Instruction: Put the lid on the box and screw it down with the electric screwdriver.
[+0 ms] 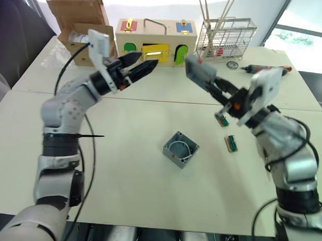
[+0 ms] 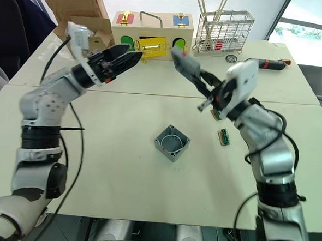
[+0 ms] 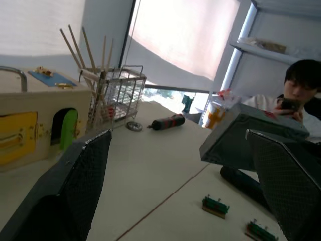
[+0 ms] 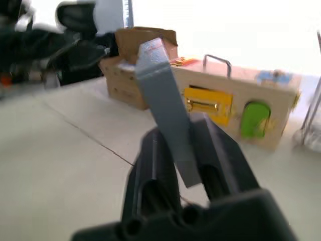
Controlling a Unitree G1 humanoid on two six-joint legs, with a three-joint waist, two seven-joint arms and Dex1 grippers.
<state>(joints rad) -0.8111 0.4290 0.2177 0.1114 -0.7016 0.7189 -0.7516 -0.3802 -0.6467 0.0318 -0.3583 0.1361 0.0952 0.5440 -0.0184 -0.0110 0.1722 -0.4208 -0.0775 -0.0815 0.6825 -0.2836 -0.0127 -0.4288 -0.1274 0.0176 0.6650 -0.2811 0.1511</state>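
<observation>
The grey box (image 1: 180, 149) sits open-topped on the near table, between my two arms. The flat grey lid (image 1: 199, 68) is raised well above the table, tilted, with my right gripper (image 1: 212, 81) shut on its lower edge; the right wrist view shows the lid (image 4: 161, 98) clamped between both fingers. My left gripper (image 1: 147, 60) hovers at about the same height to the left of the lid, open and empty, pointing toward it with a gap between them. The electric screwdriver is on the far table.
Two small green circuit boards (image 1: 232, 143) lie right of the box. On the far table stand a wooden box with coloured doors (image 1: 155, 41), a cardboard box (image 1: 80, 14), a wire rack (image 1: 226, 37) and the slim red-and-black screwdriver (image 1: 265, 69). A person (image 3: 301, 95) sits beyond the table.
</observation>
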